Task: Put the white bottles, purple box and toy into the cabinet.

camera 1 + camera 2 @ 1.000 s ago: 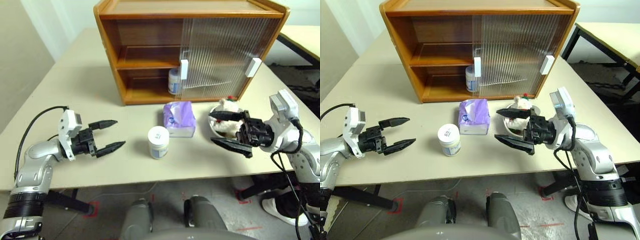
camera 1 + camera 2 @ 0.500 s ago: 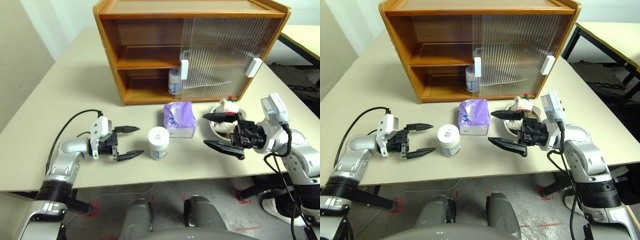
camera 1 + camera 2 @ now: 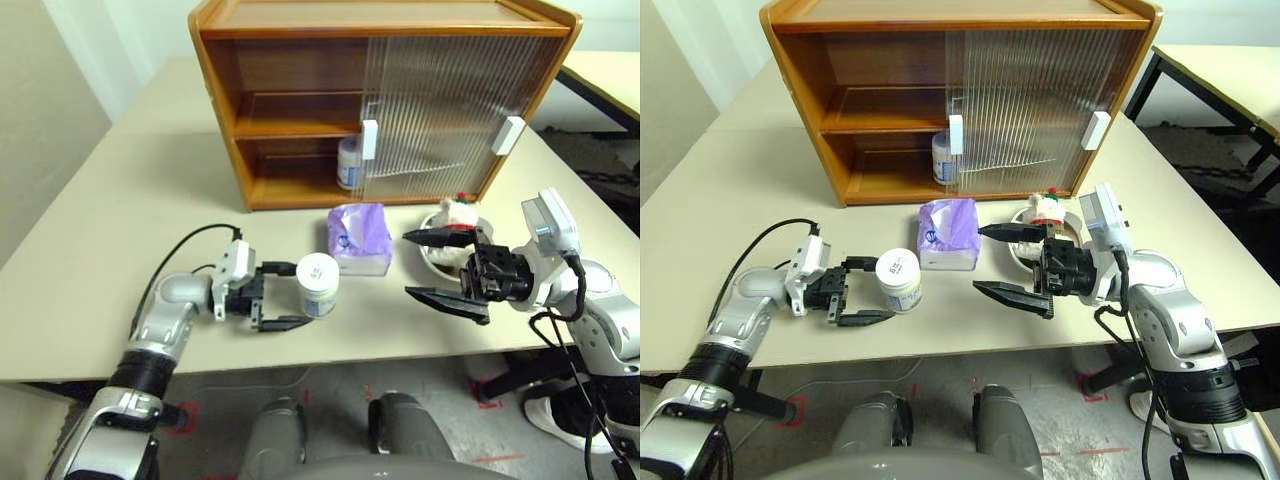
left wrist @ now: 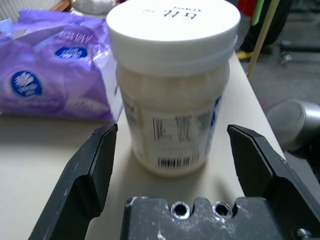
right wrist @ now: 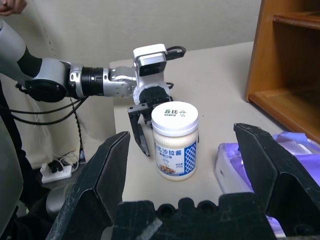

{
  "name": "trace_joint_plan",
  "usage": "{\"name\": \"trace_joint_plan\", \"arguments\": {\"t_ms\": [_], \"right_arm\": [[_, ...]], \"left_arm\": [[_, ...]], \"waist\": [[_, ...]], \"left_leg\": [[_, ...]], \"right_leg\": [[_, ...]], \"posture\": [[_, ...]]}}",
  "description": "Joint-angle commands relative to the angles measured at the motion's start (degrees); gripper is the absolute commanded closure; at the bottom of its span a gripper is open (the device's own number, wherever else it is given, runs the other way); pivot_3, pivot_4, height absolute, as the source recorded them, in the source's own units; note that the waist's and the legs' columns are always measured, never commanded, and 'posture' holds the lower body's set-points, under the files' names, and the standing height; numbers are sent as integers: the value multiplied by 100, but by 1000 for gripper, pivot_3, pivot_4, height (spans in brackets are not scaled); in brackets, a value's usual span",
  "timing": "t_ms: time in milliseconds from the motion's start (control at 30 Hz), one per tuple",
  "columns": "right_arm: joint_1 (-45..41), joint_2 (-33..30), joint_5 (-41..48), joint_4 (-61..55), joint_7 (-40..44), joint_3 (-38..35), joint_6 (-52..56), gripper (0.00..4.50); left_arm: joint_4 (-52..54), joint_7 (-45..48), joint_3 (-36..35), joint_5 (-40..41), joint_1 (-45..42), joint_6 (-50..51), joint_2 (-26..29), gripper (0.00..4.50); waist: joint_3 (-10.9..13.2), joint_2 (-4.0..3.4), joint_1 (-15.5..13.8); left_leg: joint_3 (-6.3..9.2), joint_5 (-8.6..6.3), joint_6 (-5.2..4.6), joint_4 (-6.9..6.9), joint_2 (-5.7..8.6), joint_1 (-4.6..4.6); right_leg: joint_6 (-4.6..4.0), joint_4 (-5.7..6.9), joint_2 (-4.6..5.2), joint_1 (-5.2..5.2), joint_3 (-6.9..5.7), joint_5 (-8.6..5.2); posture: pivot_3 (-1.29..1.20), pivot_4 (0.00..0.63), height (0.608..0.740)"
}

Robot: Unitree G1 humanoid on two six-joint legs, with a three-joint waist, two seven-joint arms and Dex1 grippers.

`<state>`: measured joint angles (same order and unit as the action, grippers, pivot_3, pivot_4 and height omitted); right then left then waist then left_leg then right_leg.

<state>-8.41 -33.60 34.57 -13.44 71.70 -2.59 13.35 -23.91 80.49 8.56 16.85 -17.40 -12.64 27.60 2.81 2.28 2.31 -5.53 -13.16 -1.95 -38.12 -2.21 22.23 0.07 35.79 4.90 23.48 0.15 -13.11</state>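
The left hand (image 3: pixel 283 297) lies low over the tabletop (image 3: pixel 120 230), pointing toward three o'clock, its two fingers spread wide on either side of a white jar (image 3: pixel 318 285) without touching it. At the jar's one o'clock sits the purple tissue pack (image 3: pixel 357 237). The cabinet (image 3: pixel 300 110) stands at twelve, a second jar (image 3: pixel 347 163) on its lower shelf, half hidden by the sliding door. The right hand (image 3: pixel 436 265) hovers open, pointing toward nine, partly covering the plush bear (image 3: pixel 461 211) in its bowl (image 3: pixel 436 258).
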Motion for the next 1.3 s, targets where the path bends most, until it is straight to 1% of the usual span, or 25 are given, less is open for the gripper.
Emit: {"name": "trace_joint_plan", "arguments": {"t_ms": [33,133,167,233,267,300,433,500,600,700,767,867,900,933,1033,1133,1300], "right_arm": [[65,-123,70,-128,-48,-79,50,0],[98,-183,75,-173,-72,-88,74,0],[106,-197,88,-195,-92,-96,82,0],[120,-222,97,-242,-143,-116,99,0],[123,-230,101,-256,-164,-127,105,0],[126,-236,108,-267,-177,-133,110,0],[120,-248,135,-274,-206,-135,100,0],[78,-189,161,-267,-265,-143,83,0],[-52,-37,157,-201,-493,-143,83,0],[-135,191,125,-142,-909,-228,63,0],[-211,341,-99,-60,-1258,-268,-104,0],[-363,739,-67,-61,-1875,-394,-113,0],[-397,818,-68,-71,-2001,-405,-97,0],[-445,901,-93,-84,-2126,-387,-93,0],[-593,1155,-112,-177,-2476,-311,-76,0],[-610,1252,-181,-226,-2599,-218,-95,0],[-593,1351,-285,-256,-2704,-102,-147,0]], "left_arm": [[-336,73,160,-161,-140,-253,-162,40],[-723,38,256,-327,-297,-578,-351,40],[-824,21,271,-361,-342,-646,-399,201],[-967,36,285,-399,-410,-697,-449,600],[-1035,43,303,-445,-443,-698,-438,1047],[-1095,48,322,-496,-468,-695,-410,1393],[-1289,-16,253,-576,-502,-795,-276,1411],[-1202,-107,82,-412,-486,-700,-228,1411],[-1069,-501,-278,-198,-599,-444,-197,1411],[-1120,-1204,-647,-158,-905,-212,-240,1411],[-1184,-1694,-779,-268,-1055,-173,-348,1411],[-1340,-2736,-902,-530,-1314,-70,-680,1411],[-1375,-2954,-912,-592,-1366,-42,-750,1411],[-1438,-3190,-908,-674,-1433,-16,-826,1411],[-1638,-3817,-880,-927,-1619,-16,-1021,1411],[-1942,-4507,-861,-1202,-1871,72,-1226,1411],[-2452,-5213,-849,-1458,-2221,88,-1399,1411]], "waist": [[-2,-1,6],[-3,0,18],[-3,0,28],[-4,-1,52],[-5,0,76],[-5,-1,102],[-28,-6,148],[-30,-5,156],[-29,-3,204],[-27,0,216],[-27,-1,197],[-30,-4,141],[-30,-4,136],[-30,-4,138],[-30,-3,142],[-29,-3,142],[-29,-3,156]], "left_leg": [[0,0,0,0,0,0],[1,0,0,-2,3,0],[1,0,-1,-2,4,1],[2,0,0,-2,3,0],[3,0,-1,-2,3,0],[4,0,-1,-2,3,1],[6,0,0,-3,6,-2],[8,0,0,-3,4,-7],[9,0,0,-3,0,-8],[18,0,0,-2,-3,-6],[19,0,0,-1,-4,-3],[16,0,0,-3,-1,-3],[15,0,0,-3,2,-3],[15,0,0,-3,5,1],[13,1,-1,2,6,11],[15,0,-1,12,10,20],[15,-1,0,16,25,19]], "right_leg": [[0,0,0,0,0,0],[1,0,0,-1,0,0],[2,0,0,0,0,0],[2,0,0,-1,0,0],[2,0,0,-2,0,0],[3,-1,0,-2,0,0],[6,-3,1,-8,0,1],[6,-1,1,-12,0,2],[9,2,-1,-8,-1,4],[12,6,-3,-6,-9,7],[15,6,-3,-6,-13,9],[23,3,2,-11,-12,14],[69,1,3,-12,-10,42],[98,-2,4,-11,-9,57],[101,-8,3,-3,-10,47],[99,-9,2,8,-10,41],[103,-12,0,8,-10,36]], "posture": [[-101,0,740],[-117,0,740],[-119,0,740],[-119,0,740],[-122,0,740],[-122,0,740],[-120,0,740],[-120,0,740],[-106,0,740],[-95,0,740],[-93,0,740],[-93,0,740],[-95,0,740],[-96,0,740],[-98,0,740],[-101,0,740],[-103,0,740]]}}
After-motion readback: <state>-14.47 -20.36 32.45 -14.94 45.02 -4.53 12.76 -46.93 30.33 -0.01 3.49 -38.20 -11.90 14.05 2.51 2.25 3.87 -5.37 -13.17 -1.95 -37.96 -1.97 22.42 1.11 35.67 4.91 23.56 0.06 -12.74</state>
